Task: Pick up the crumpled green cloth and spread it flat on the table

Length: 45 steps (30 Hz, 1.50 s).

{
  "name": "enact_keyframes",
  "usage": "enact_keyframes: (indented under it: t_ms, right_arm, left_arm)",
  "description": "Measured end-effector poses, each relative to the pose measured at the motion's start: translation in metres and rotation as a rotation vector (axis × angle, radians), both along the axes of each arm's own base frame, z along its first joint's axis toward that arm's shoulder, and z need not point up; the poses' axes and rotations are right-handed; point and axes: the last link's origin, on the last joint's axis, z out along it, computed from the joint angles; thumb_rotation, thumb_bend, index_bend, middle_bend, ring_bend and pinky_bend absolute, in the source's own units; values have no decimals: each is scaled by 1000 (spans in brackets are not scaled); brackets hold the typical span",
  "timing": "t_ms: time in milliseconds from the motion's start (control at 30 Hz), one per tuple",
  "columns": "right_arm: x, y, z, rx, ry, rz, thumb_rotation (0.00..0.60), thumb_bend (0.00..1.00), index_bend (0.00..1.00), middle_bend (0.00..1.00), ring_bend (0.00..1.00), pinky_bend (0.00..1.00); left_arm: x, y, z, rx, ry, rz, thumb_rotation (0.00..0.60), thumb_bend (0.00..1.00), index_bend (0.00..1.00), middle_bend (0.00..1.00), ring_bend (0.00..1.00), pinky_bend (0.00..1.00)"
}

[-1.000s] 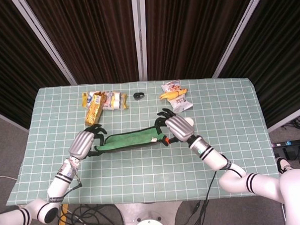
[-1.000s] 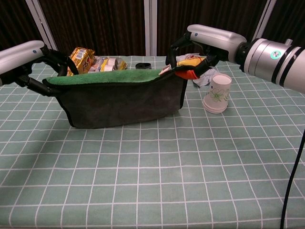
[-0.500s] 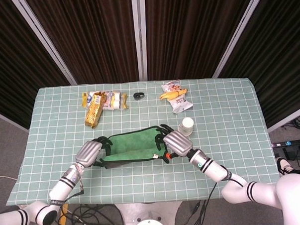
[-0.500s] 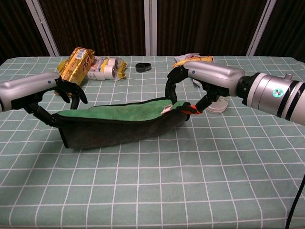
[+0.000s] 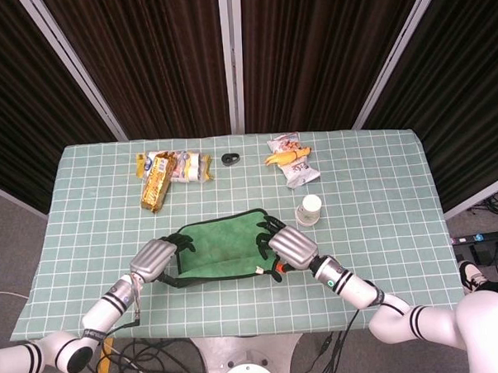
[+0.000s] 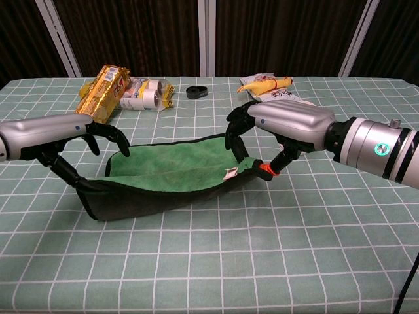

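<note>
Presently, green cloth (image 5: 222, 243), landmark item: raised at its two near corners just above the desk (image 5: 384, 255), far edge already lying on the checked cover, near edge hanging as a dark fold. Left hand (image 5: 155, 258), at the cloth's left end: fingers (image 6: 110, 134) open, the near-left corner resting on the thumb. Right hand (image 5: 287, 247), at the cloth's right end: fingers pinching the near-right corner beside a white tag (image 6: 264, 168). Step judged in hand: laying out. To do it well, keep both corners taut and level, draw them toward the near desk edge, lower together, release only once the fold has flattened. Room: open checked cover lies nearer than the cloth; the near desk edge is the limit. Beyond the cloth's right end, a paper cup (image 5: 309, 209) stands near; mind the right hand. Farther beyond: snack packets (image 5: 170, 169), a small black ring (image 5: 230, 158), a snack bag (image 5: 291, 158), well apart.
</note>
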Motion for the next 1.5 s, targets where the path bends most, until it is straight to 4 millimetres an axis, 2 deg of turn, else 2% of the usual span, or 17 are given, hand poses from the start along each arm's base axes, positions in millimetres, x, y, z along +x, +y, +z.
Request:
enact_keyframes:
  t_ms: [333,700,833,867,967,1067,1133,1200,1300,1500]
  right_arm:
    - [-3,5,-1,-7,35,28,600,481,686,290,47,0]
    - [-15,21,-3,16,133,95,600,448,643,256,11,0]
    - [-23,29,-6,30,171,116,596,370,603,231,0,0]
    - [-25,31,-6,34,179,122,586,342,590,224,0,0]
    - [-31,38,-9,43,210,149,500,199,485,177,0,0]
    - [-36,43,-9,47,241,170,379,54,295,112,0,0]
    - [-38,46,-8,58,250,165,294,3,184,79,0,0]
    - [-40,49,-6,69,261,160,256,0,125,64,0,0]
    - [-42,52,-1,80,279,155,221,0,97,48,0,0]
    - [-42,53,13,79,271,131,218,0,97,42,0,0]
  left_arm:
    - [8,-8,6,-38,-6,-22,225,0,216,136,80,239]
    - [9,-10,15,-37,-23,-20,221,0,216,136,77,239]
    - [6,-8,14,-47,-19,-9,218,0,216,136,77,239]
    - [6,-8,14,-49,-18,-6,218,0,216,136,77,239]
    - [5,-7,13,-57,-16,-1,217,0,216,136,77,239]
    - [4,-7,14,-55,-15,-1,216,0,216,136,77,239]
    - [4,-7,14,-55,-16,0,219,0,216,136,77,239]
    - [4,-6,14,-52,-19,0,219,0,216,136,77,239]
    - [3,-6,15,-49,-21,4,216,0,216,137,77,239]
    - [0,-6,18,-43,-24,17,219,0,216,136,77,239]
